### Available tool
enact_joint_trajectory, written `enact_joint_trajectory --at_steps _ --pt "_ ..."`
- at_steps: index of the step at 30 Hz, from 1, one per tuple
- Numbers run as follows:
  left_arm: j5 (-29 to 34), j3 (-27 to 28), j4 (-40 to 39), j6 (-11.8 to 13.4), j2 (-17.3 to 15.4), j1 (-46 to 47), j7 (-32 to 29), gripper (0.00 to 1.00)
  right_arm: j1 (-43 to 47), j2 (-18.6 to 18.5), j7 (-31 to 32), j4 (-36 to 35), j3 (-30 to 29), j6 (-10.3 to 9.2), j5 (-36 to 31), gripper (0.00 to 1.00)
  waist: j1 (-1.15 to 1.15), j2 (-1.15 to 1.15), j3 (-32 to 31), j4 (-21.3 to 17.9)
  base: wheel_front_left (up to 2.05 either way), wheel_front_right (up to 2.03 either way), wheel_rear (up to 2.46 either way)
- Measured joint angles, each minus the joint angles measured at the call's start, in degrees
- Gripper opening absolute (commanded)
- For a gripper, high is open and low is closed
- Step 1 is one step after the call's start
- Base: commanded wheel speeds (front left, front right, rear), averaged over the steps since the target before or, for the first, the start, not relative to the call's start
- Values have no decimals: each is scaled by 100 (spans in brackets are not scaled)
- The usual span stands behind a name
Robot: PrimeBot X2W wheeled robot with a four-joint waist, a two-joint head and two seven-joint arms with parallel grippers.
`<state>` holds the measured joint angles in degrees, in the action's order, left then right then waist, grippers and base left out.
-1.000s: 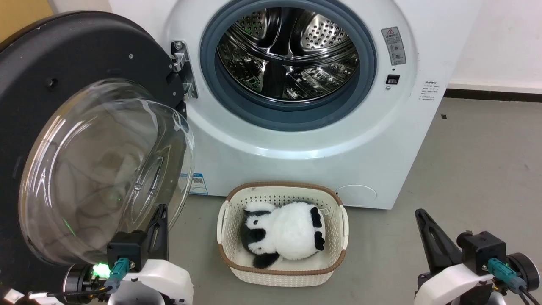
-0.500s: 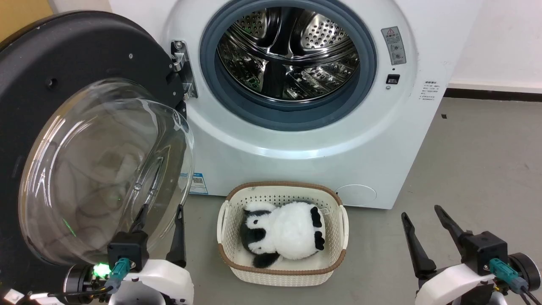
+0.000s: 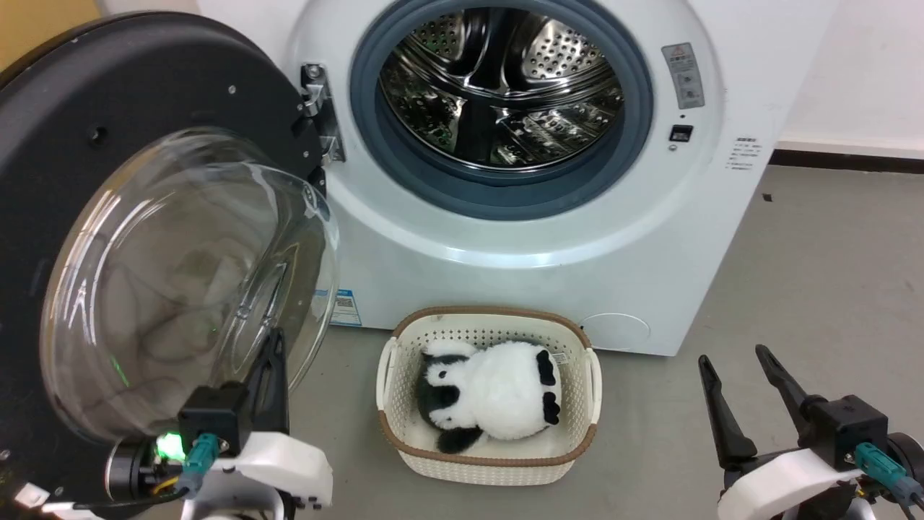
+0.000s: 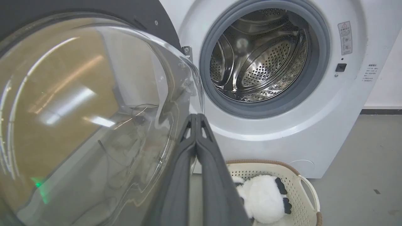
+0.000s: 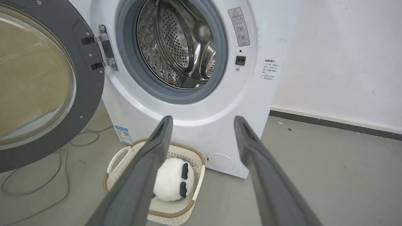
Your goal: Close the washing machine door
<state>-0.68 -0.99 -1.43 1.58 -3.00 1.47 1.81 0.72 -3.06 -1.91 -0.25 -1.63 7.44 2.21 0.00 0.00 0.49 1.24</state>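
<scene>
Left gripper [image 3: 273,345], fingers together, near round glossy black door [image 3: 144,79], open off white washing machine [image 3: 505,253]; approach step, probably push next.

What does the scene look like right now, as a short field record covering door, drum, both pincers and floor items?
door: washing machine door wide open, swung left
drum: drum exposed, no laundry seen
left pincer: left pincer shut, holding nothing, by the door's glass bowl; contact unclear
right pincer: right pincer open, empty, low right
floor: basket holding a panda plush, before the washing machine
</scene>
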Motion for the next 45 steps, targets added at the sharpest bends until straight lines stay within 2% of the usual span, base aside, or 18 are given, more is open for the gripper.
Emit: enact_joint_trajectory --at_steps 13,22,26,34,45 --pt "-103 63 -586 -183 -101 683 168 0 -2 0 -148 -10 -119 0 199 100 0 0 66 374 0 0 0" --pt "-328 328 -759 -331 -199 1272 265 0 -3 0 -245 7 -214 0 323 100 0 0 112 748 0 0 0" --pt "-612 563 -804 -374 -240 1497 323 0 -5 0 -310 14 -258 0 347 100 0 0 138 921 0 0 0" --pt "-1207 1203 -777 -428 -544 1766 417 0 -58 0 -402 56 -318 0 409 100 0 0 239 1180 0 0 0" --pt "-1811 2385 -136 -480 -800 2059 538 0 -130 1 -533 146 -403 0 543 100 0 0 353 1468 0 0 0"
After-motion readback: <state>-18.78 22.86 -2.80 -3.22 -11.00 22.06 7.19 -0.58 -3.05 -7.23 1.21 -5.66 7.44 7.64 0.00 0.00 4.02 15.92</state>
